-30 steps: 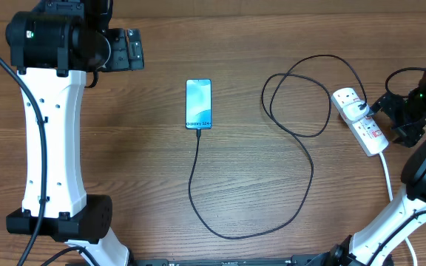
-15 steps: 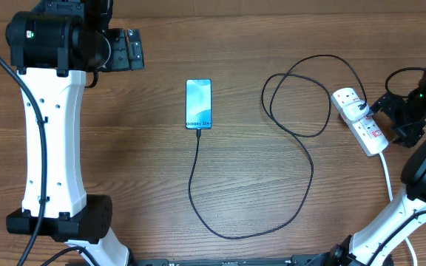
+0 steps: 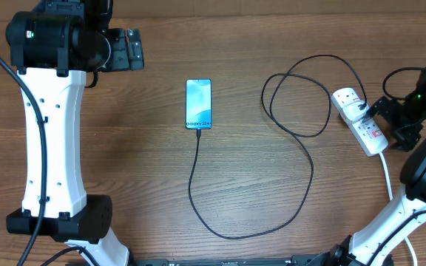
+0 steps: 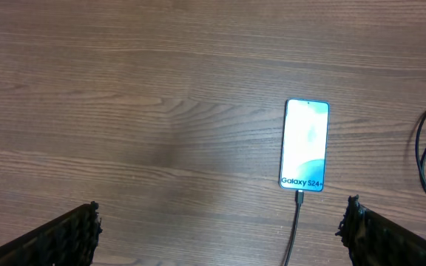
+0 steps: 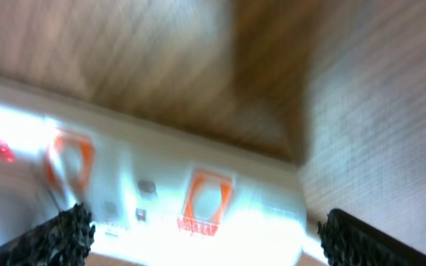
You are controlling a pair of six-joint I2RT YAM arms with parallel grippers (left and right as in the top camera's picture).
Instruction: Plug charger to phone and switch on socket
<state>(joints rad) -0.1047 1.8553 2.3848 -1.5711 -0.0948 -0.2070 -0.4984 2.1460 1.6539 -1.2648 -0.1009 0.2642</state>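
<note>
Brown wood-grain table (image 3: pixel 124 148) fills every view. At its middle lies the slim black-edged smartphone (image 3: pixel 199 103), face up, its bright blue-white screen showing "Galaxy S24+" (image 4: pixel 305 145). The thin black charger cable (image 3: pixel 197 148) is seated in the phone's near end, runs toward the near edge, sweeps right and far in a wide curve, loops once, and reaches the white plug adapter (image 3: pixel 350 100) at the far end of the white elongated power strip (image 3: pixel 361 122) on the right. The left gripper (image 3: pixel 128 49) hangs at the far left, well apart from the phone, its jaws spread wide (image 4: pixel 224 236). The right gripper (image 3: pixel 390 118) sits just right of the power strip, jaws spread wide, with the blurred strip and its reddish switches (image 5: pixel 205 199) close below.
</note>
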